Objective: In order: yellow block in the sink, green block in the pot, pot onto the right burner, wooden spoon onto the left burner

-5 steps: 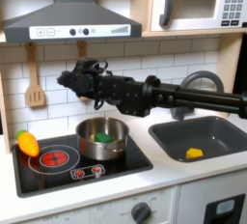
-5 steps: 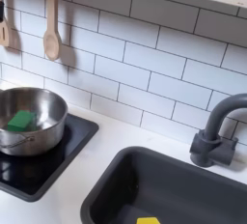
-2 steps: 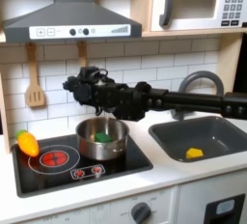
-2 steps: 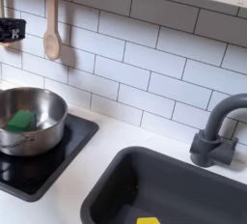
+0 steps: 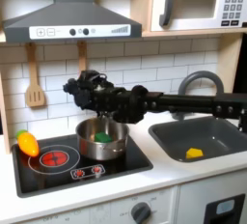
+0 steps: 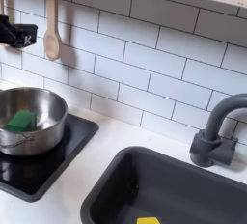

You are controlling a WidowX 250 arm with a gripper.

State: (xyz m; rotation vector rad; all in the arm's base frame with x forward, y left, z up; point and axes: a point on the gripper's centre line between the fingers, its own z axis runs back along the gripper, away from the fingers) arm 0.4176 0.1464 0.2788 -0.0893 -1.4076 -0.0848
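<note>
The wooden spoon (image 6: 52, 23) hangs upright on the tiled wall (image 6: 145, 59). My gripper (image 6: 26, 33) reaches in from the second exterior view's left, open, fingertips just short of the spoon's head and holding nothing. In the first exterior view the gripper (image 5: 71, 86) hovers above the pot, in front of the wall. The steel pot (image 5: 102, 139) sits on the right burner with the green block (image 5: 100, 136) inside; the pot (image 6: 31, 122) and green block (image 6: 21, 121) also show in the second exterior view. The yellow block (image 5: 194, 153) lies in the sink (image 5: 227, 133).
A slotted wooden spatula (image 5: 35, 85) hangs on the wall at the first exterior view's left. An orange-yellow toy vegetable (image 5: 28, 143) lies beside the red-ringed left burner (image 5: 58, 156). The range hood (image 5: 72, 20) hangs overhead. The dark faucet (image 6: 218, 124) stands behind the sink.
My arm has dropped a little and swung toward the wall. In the second exterior view the gripper has come in from the left edge and closed in on the spoon.
</note>
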